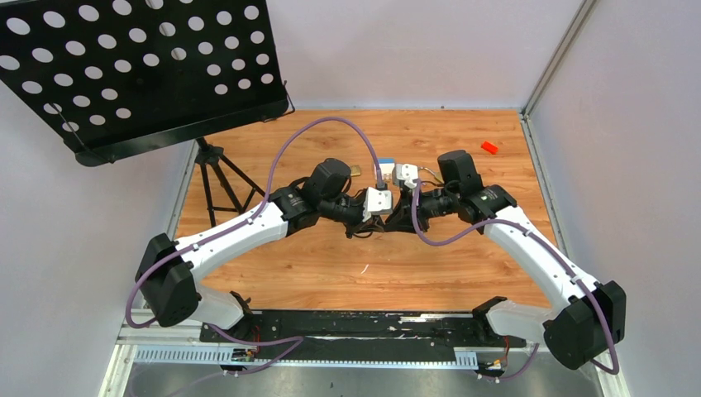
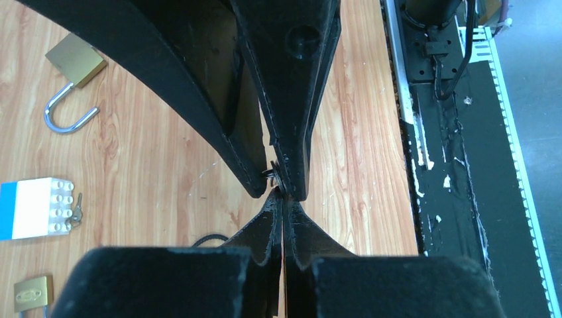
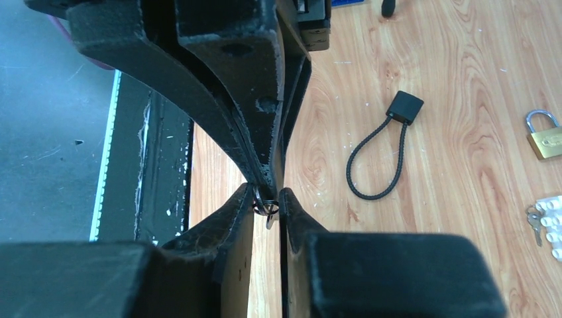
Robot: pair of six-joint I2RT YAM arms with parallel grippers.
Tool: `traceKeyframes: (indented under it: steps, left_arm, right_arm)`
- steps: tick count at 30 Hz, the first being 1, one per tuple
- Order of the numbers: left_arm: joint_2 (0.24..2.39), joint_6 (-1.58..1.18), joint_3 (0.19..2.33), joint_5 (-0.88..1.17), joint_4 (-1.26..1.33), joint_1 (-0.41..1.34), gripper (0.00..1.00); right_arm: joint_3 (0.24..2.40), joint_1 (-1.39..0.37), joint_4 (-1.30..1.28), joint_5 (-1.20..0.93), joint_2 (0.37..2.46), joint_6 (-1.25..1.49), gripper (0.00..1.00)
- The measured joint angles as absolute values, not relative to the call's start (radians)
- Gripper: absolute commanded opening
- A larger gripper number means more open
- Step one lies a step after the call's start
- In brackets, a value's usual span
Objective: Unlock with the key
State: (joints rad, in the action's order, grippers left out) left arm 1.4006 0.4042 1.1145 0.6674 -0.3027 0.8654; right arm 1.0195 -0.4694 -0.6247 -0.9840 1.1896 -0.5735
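My two grippers meet tip to tip above the middle of the wooden table. The key, tiny and grey, hangs from a small ring. My left gripper is shut, and its tips pinch that ring from above in the right wrist view. The right gripper has closed to the ring's width, with ring and key between its fingertips. In the left wrist view the ring shows between the right gripper's fingers. A brass padlock with its shackle swung open lies on the table, and another brass padlock lies to the left.
A black cable loop with a blocky end lies on the wood. A white and blue block has spare small keys beside it. A red piece and a music stand are also here.
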Motion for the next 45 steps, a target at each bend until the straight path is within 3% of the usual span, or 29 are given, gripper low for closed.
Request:
traceKeyframes:
  steps: [11,22,38,45]
  left_arm:
    - [1.401,0.406,1.113,0.661,-0.304,0.865,0.00]
    - [1.401,0.406,1.111,0.661,-0.307,0.865,0.00]
    - [1.400,0.434,1.111,0.619,-0.317,0.870,0.00]
    - [1.397,0.434,1.111,0.607,-0.316,0.870,0.00]
  right_arm:
    - [1.019,-0.473,-0.645,-0.894,1.172,-0.603,0.19]
    - [1.020,-0.473,-0.668,-0.873,1.172,-0.620,0.13]
    - [1.018,-0.473,-0.709,-0.830,1.172,-0.672,0.20]
    - [0.994,-0.473,-0.709,-0.828,1.172,-0.684,0.35]
